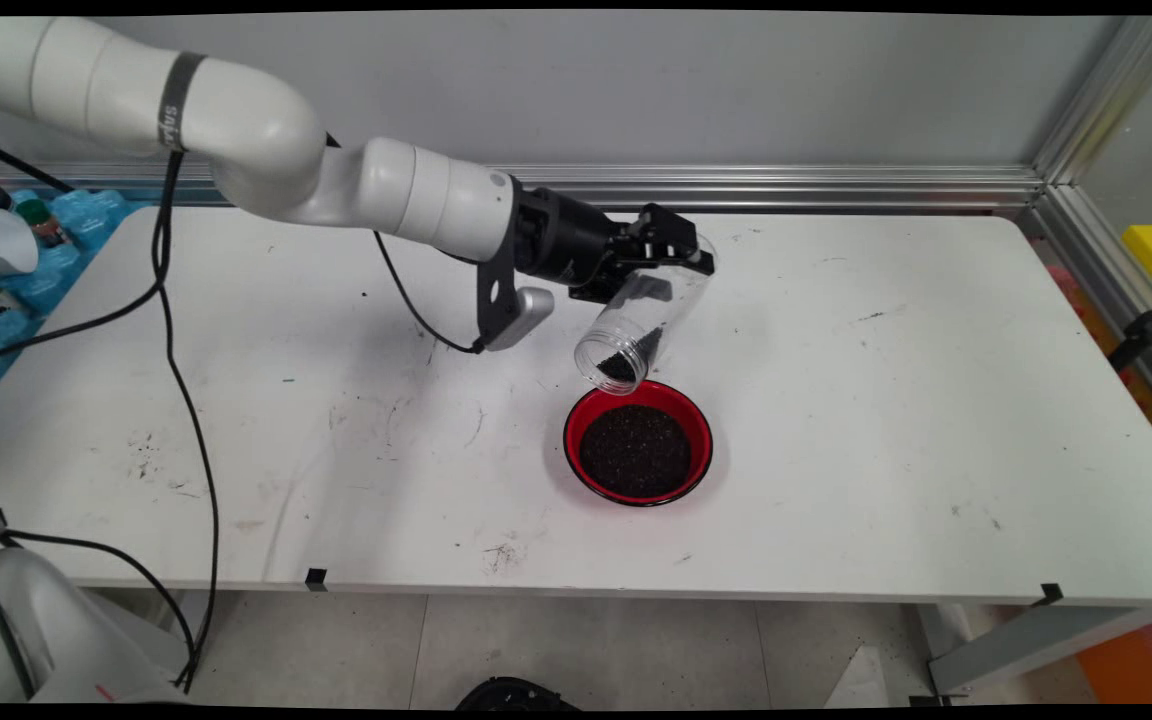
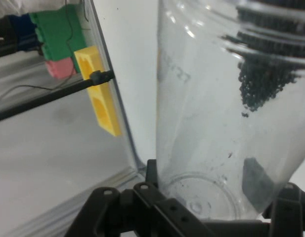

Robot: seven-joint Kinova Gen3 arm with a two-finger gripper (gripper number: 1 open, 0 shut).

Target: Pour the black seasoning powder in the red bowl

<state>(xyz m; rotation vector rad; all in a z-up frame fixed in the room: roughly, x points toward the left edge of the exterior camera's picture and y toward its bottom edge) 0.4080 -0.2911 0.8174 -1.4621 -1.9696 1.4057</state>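
My gripper (image 1: 674, 262) is shut on a clear plastic jar (image 1: 644, 320), gripping it near its base. The jar is tipped mouth-down toward the near side, its mouth just above the far rim of a red bowl (image 1: 638, 448). A few dark grains (image 1: 624, 362) remain at the jar's mouth, and the bowl holds a bed of the same dark grains (image 1: 634, 452). In the hand view the jar (image 2: 216, 123) fills the middle, its base between my fingers (image 2: 157, 202), with grains (image 2: 263, 84) gathered toward its threaded neck.
Black cables (image 1: 176, 330) hang from the arm over the table's left part. Bottles and blue clutter (image 1: 16, 250) lie off the left edge. An aluminium rail (image 1: 756, 185) runs along the back wall. Yellow block (image 2: 98, 89) and a black rod (image 2: 53, 94) show beyond the table.
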